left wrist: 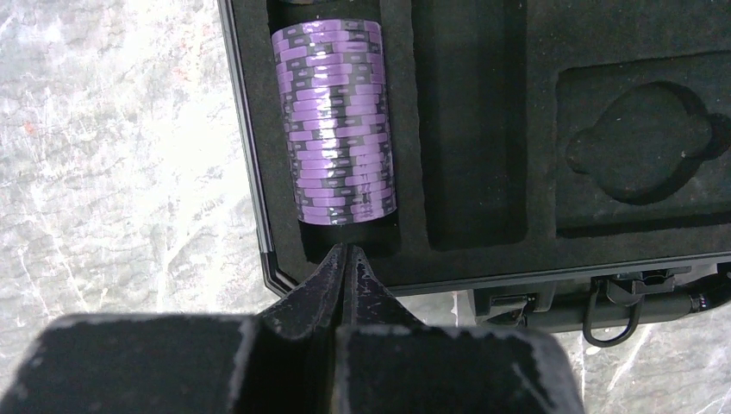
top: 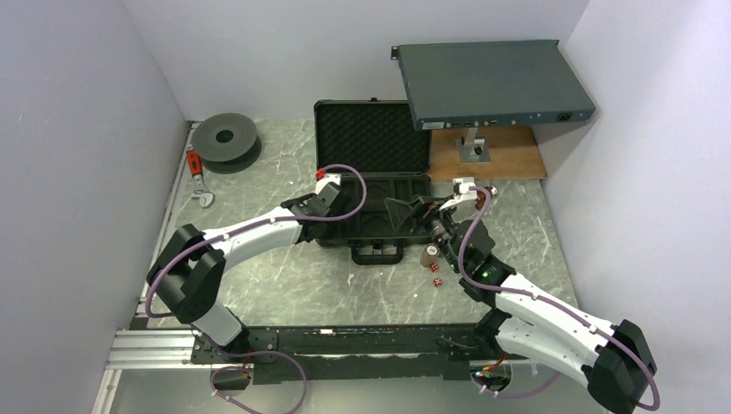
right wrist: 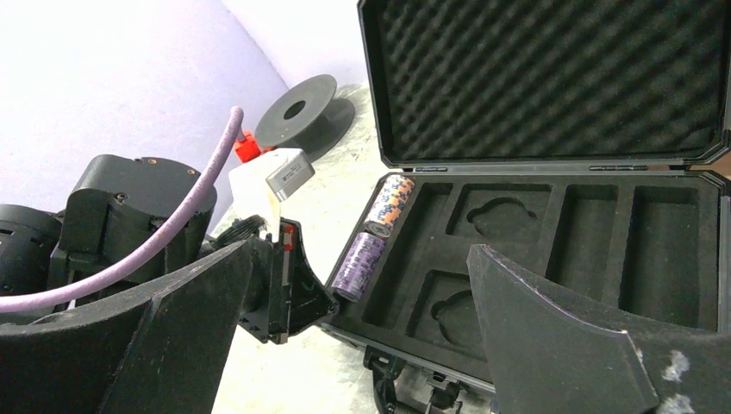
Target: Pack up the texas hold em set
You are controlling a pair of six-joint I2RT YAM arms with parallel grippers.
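The black case of the texas hold em set (top: 372,138) lies open, egg-crate foam lid up at the back. In its slotted tray (left wrist: 470,129), a purple chip stack (left wrist: 338,121) lies in the leftmost slot, with an orange-and-white stack (right wrist: 390,205) behind it. My left gripper (left wrist: 347,250) is shut with nothing in it, tips at the near end of the purple stack (right wrist: 358,263). My right gripper (right wrist: 362,250) hovers open over the tray's front edge, holding nothing. A brown chip stack (top: 428,255) and two red dice (top: 435,283) sit on the table in front of the case.
A large grey metal rack box (top: 496,82) stands on a mount over a wooden board (top: 491,155) at the back right. A dark spool (top: 226,138) and a red-handled tool (top: 198,177) lie at the back left. Walls close in on both sides.
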